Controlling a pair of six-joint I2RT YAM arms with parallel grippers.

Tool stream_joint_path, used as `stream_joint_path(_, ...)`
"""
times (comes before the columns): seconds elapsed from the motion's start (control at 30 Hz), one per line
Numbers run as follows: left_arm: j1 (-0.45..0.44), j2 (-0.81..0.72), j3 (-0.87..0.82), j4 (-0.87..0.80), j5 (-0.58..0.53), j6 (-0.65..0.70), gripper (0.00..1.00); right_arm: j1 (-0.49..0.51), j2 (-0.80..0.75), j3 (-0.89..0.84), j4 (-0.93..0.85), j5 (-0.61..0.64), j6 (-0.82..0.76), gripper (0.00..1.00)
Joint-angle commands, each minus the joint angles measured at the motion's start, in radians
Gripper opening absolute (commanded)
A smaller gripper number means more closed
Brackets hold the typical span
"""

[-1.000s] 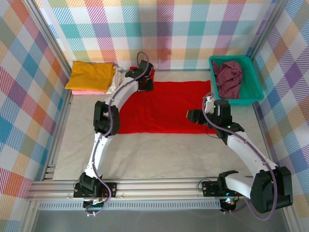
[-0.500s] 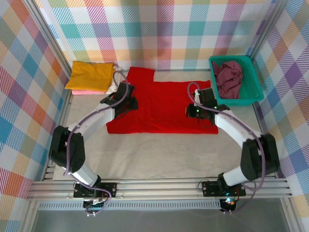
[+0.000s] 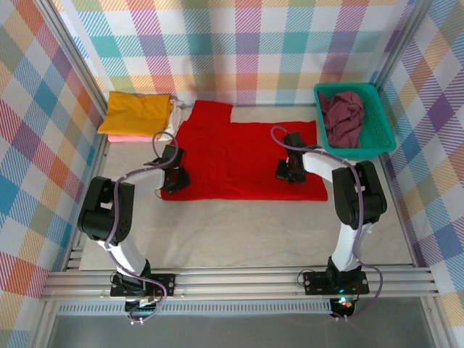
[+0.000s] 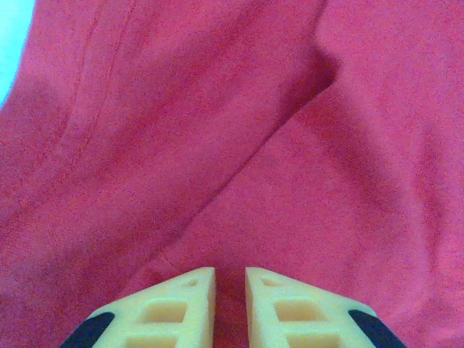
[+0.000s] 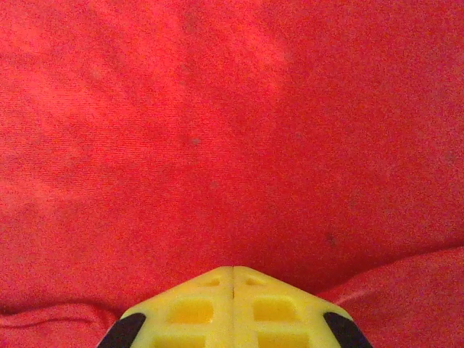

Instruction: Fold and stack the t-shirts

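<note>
A red t-shirt [image 3: 246,163] is spread flat across the middle of the table [image 3: 246,232], with one sleeve pointing toward the far wall. At the far left corner a yellow t-shirt [image 3: 138,112] is laid folded on top of a pink t-shirt [image 3: 127,136]. A strip of a white t-shirt [image 3: 172,123] is seen at the right edge of that pile. A maroon t-shirt [image 3: 344,119] is crumpled inside the teal basket [image 3: 384,123], which stands at the far right of the table, just beside the red t-shirt's right end.

The left gripper [image 3: 174,177] is lowered onto the near left corner of the red t-shirt. In the left wrist view the left gripper [image 4: 230,279] is shown with its yellow fingers [image 4: 174,304] a narrow slit apart. Red cloth is seen in the slit, and a crease runs up from it. Whether the cloth is pinched cannot be told.

The right gripper [image 3: 288,170] is set down on the right part of the red t-shirt, inside its near edge. In the right wrist view the right gripper [image 5: 233,272] is clenched, its two fingers pressed together along one seam. Small folds of red cloth are raised on either side of them. Whether any cloth is caught between them cannot be told.
</note>
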Motion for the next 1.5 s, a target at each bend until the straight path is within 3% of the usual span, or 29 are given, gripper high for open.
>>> stream_joint_path(0.0, 0.011, 0.003, -0.057, 0.017, 0.058, -0.036, 0.18, 0.003, 0.001, -0.041, -0.008, 0.012, 0.035, 0.0)
stream_joint_path(0.27, 0.006, -0.173, -0.274, 0.001, 0.124, -0.119, 0.18, 0.007, -0.165, -0.282, 0.047, -0.024, 0.084, 0.0)
stream_joint_path(0.4, -0.059, -0.267, -0.382, -0.044, 0.156, -0.188, 0.19, 0.032, -0.247, -0.36, 0.017, -0.034, 0.117, 0.0)
stream_joint_path(0.63, -0.18, -0.439, -0.503, -0.148, 0.081, -0.312, 0.17, 0.071, -0.402, -0.513, -0.008, -0.024, 0.226, 0.0)
stream_joint_path(0.83, -0.181, -0.554, -0.496, -0.324, -0.029, -0.295, 0.16, 0.073, -0.424, -0.495, -0.072, 0.026, 0.213, 0.0)
stream_joint_path(0.97, -0.178, -0.614, -0.495, -0.335, -0.047, -0.283, 0.16, 0.072, -0.465, -0.464, -0.069, 0.038, 0.204, 0.0)
stream_joint_path(1.1, -0.175, -0.622, -0.34, -0.361, -0.101, -0.183, 0.23, 0.071, -0.486, -0.364, -0.084, 0.043, 0.165, 0.02)
stream_joint_path(1.2, -0.155, -0.534, -0.136, -0.381, -0.125, -0.064, 0.24, 0.066, -0.492, -0.287, -0.074, 0.053, 0.14, 0.07)
stream_joint_path(1.47, -0.046, -0.053, 0.518, -0.374, -0.034, 0.207, 0.31, 0.002, -0.376, -0.079, 0.025, 0.002, 0.063, 0.2)
